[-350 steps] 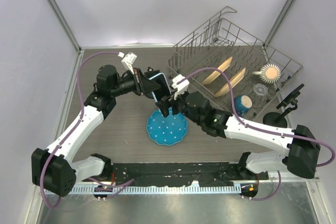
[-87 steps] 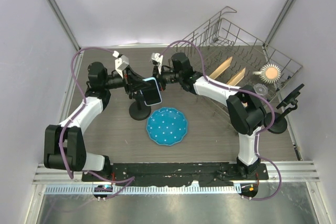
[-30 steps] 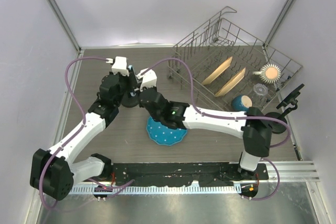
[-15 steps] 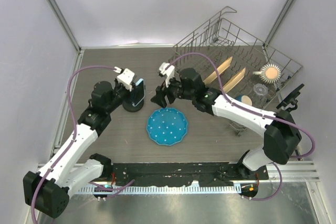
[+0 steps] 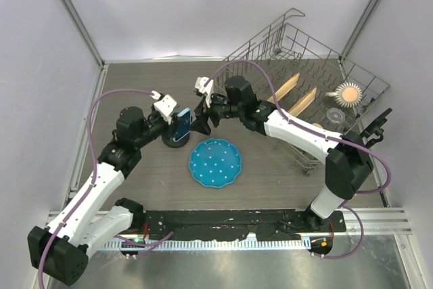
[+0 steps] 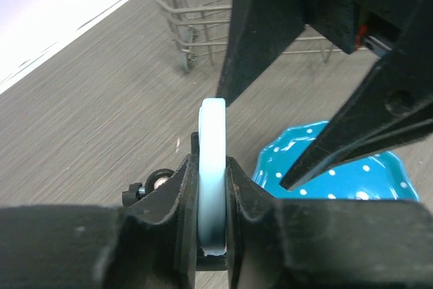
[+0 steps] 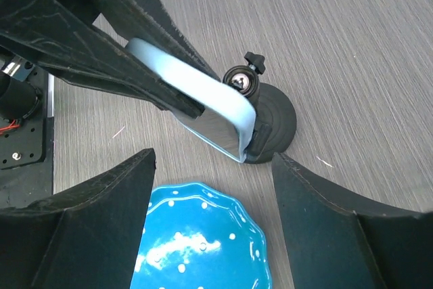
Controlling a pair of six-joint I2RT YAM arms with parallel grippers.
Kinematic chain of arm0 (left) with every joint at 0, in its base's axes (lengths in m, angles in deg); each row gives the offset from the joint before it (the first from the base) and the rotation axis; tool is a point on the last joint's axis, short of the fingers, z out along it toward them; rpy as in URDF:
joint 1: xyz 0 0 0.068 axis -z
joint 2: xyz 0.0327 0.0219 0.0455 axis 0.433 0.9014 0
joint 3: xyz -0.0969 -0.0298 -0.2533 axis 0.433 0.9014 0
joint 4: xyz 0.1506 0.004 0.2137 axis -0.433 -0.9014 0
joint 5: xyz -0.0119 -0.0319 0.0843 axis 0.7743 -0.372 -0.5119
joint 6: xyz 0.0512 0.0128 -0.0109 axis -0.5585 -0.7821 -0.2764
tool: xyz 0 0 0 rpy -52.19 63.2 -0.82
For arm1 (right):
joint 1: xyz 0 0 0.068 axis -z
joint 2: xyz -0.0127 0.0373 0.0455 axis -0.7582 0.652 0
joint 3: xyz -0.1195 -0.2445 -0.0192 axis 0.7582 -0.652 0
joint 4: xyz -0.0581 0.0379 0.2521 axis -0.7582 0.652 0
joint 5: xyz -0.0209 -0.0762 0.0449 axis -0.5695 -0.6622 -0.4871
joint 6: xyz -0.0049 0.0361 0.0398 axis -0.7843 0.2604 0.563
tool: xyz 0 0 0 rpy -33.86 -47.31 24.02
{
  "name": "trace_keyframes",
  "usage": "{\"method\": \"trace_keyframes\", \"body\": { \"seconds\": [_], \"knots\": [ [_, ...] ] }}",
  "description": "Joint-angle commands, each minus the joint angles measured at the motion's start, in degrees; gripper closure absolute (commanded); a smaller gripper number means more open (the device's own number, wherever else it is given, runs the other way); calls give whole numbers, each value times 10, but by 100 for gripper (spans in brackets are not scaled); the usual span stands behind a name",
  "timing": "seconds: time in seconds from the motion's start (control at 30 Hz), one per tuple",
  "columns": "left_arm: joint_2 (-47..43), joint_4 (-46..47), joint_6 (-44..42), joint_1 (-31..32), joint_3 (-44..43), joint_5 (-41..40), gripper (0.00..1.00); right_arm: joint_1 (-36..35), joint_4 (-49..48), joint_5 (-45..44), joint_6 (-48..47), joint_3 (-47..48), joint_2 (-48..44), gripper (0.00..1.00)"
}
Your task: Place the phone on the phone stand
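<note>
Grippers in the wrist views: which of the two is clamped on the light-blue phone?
The left gripper: its black fingers pinch the light-blue phone between them. The right gripper is spread open beside the phone, holding nothing.

the left fingers (image 6: 177,202) clamp the pale phone (image 6: 212,160) edge-on, a blue plate (image 6: 358,178) just beyond.

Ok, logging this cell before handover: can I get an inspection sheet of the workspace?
Surface: wood-grain table, nothing spilled seen.
Job's things: phone upright, lower end at the stand.
Clutter: blue plate, dish rack with utensils and a cup, second stand at right.
Grippers: left gripper shut on phone; right gripper open beside it.
Cables: purple cables loop above both arms.
Surroundings: white walls, metal rail at near edge.
</note>
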Motion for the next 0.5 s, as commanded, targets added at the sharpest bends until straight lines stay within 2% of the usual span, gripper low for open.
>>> {"method": "trace_keyframes", "body": {
  "seconds": [0.0, 0.03, 0.1, 0.17, 0.2, 0.23, 0.3, 0.47],
  "knots": [
    [-26, 51, 30, 3, -4, -102, 71, -1, 26, 9, -21, 48, 8, 25],
    [-34, 68, 33, 4, -2, -112, 58, -1, 33, 8, -30, 53, 10, 25],
    [-42, 80, 42, 5, 5, -118, 51, 0, 55, 7, -43, 71, 18, 25],
    [-51, 81, 49, 6, 2, -132, 38, 0, 75, 5, -60, 99, 28, 25],
    [-56, 82, 52, 8, 0, -139, 25, 1, 97, 4, -67, 112, 40, 25],
    [-66, 82, 55, 7, -1, -152, 17, 2, 108, 4, -81, 122, 47, 25],
    [-84, 90, 60, 8, -1, -173, 12, 4, 129, 4, -96, 155, 65, 25],
    [-155, 151, 76, 9, 30, -251, 10, 19, 190, 35, -151, 247, 125, 21]
  ]
}}
